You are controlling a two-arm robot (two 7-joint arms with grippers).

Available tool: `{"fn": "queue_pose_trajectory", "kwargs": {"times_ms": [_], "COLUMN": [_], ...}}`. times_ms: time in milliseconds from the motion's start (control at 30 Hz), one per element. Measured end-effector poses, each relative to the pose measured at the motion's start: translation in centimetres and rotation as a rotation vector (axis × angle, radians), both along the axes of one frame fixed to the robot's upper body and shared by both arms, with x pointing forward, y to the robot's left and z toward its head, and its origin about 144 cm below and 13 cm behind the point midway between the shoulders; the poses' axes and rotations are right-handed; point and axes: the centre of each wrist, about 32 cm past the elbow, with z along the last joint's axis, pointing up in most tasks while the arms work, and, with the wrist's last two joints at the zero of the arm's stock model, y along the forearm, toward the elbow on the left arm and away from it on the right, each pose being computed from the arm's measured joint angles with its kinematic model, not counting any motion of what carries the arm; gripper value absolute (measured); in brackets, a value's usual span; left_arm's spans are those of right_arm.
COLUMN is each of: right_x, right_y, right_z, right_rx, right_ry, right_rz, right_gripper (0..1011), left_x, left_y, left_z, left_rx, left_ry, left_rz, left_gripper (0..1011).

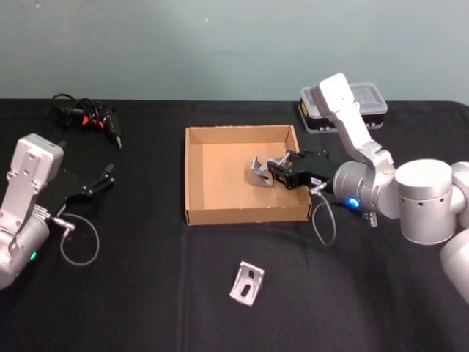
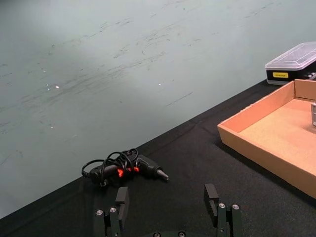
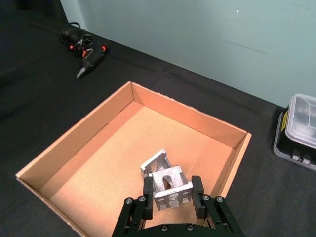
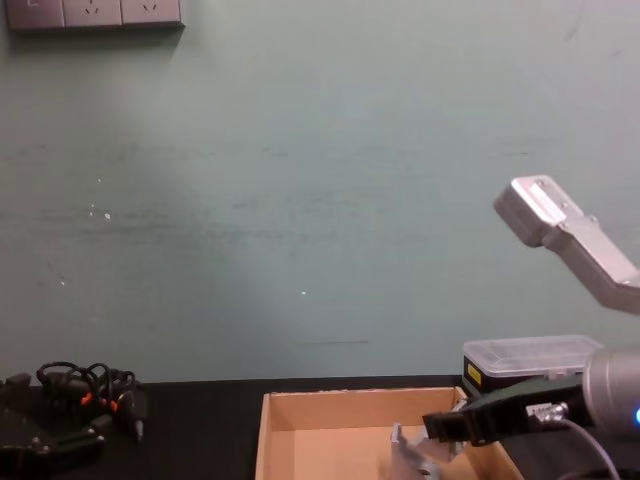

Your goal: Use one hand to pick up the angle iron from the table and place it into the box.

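Angle iron [image 1: 261,170], pale grey metal, slotted face; sits centre of the head view, inside the box [image 1: 242,214], toward its right-hand wall; whether it touches the cardboard floor I cannot tell. Right gripper [image 1: 272,171] reaches in over that right wall from the right of the frame, black fingers clamped on the bracket from both sides; right wrist view shows the same grip low in the frame, fingers [image 3: 147,186] pressed to the piece's flanks, slot facing up. Chest view: bracket [image 4: 410,455] low between the tray's walls, bottom centre-right.

Second angle iron [image 1: 247,283] lies on the table [image 1: 146,293] at lower centre of the head view, below the box's near wall, well apart from it; untouched.

Left gripper [image 1: 108,174] at the left edge of the head view, over bare tabletop, well apart from the box; fingers spread, nothing between them, as the left wrist view shows along its bottom edge.

Black case [image 1: 363,103] with clear lid at upper right, behind the right arm; corded tool [image 1: 91,116] with red-orange marks at upper left.
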Motion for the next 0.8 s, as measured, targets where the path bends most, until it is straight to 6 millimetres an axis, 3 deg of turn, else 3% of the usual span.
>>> {"fn": "queue_pose_trajectory", "kwargs": {"times_ms": [567,800], "right_x": [0.44,0.43], "right_y": [0.33,0.33], "right_z": [-0.48,-0.49], "right_rx": [-0.006,-0.006], "right_ry": [0.005,0.004], "right_rz": [-0.027,-0.026], "right_gripper": [452,633], "left_x": [0.00,0.00], "left_y": [0.00,0.00], "left_z": [0.00,0.00], "left_rx": [0.000,0.000], "left_ry": [0.000,0.000], "left_rz": [0.000,0.000], "left_gripper": [1000,1000]}}
